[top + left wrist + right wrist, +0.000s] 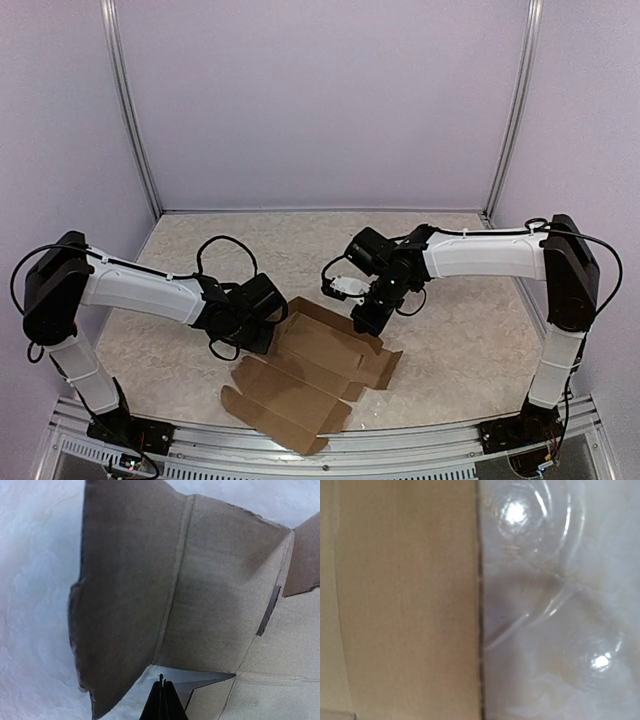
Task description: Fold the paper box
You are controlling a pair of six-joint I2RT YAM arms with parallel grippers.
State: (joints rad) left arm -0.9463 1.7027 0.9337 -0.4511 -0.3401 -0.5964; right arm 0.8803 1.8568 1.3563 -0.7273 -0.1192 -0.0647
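Pale marbled worktop [450, 330] carried the paper box [310, 375], a partly folded sheet lying toward the near edge. Both the left pincer [258, 343] and the right pincer [363, 323], pressed together on nothing, sat at its far flaps. A push there could skid the loose sheet rather than crease it.

Paper box [300, 390] on table [455, 335], centre-front

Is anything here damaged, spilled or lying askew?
Nothing is spilled. The paper box is a partly folded sheet lying askew to the table, its near corner at the front edge. One cut edge looks slightly ragged in the left wrist view.
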